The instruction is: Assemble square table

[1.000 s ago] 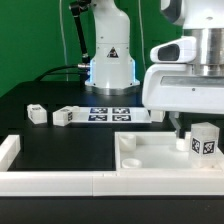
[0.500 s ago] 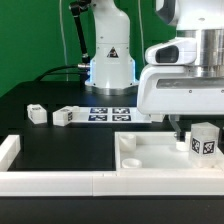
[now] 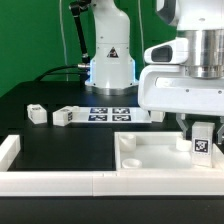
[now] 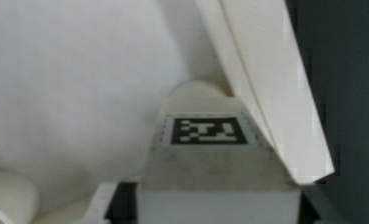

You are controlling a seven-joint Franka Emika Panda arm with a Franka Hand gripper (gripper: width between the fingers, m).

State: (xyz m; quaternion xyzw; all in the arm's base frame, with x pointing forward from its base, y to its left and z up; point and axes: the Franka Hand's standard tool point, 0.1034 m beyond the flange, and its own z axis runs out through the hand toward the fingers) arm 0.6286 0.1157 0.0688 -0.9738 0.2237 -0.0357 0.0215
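Holding still, the gripper [image 3: 203, 127] is now sitting over the upright leg [image 3: 203, 145], which a second ago was standing clear between its open fingers; the leg itself is staying where it was.

Starting at the exterior view's left, a low white border wall [image 3: 8, 150] is running along the edge of the black table [image 3: 70, 145] and turning across the front. Behind it, the first loose leg [image 3: 36, 114] is lying on the table, with the second loose leg [image 3: 65, 116] lying just beside it, both well apart from the gripper. Next to them the marker board [image 3: 110, 114] is lying flat in front of the arm's base [image 3: 110, 60].

Further toward the exterior view's right, the square table top [image 3: 150, 172] is resting at the front, against the border wall, rim upward. The upright leg is standing on it at its near right corner, its tag facing the camera.

The gripper's fingers are straddling the top of this leg, one on each side. Whether the pads are already pressing on it or are just short of it, I cannot tell.

In the wrist view, the upright leg [image 4: 207, 160] is showing its tag, standing beside the top's raised rim [image 4: 261, 80].
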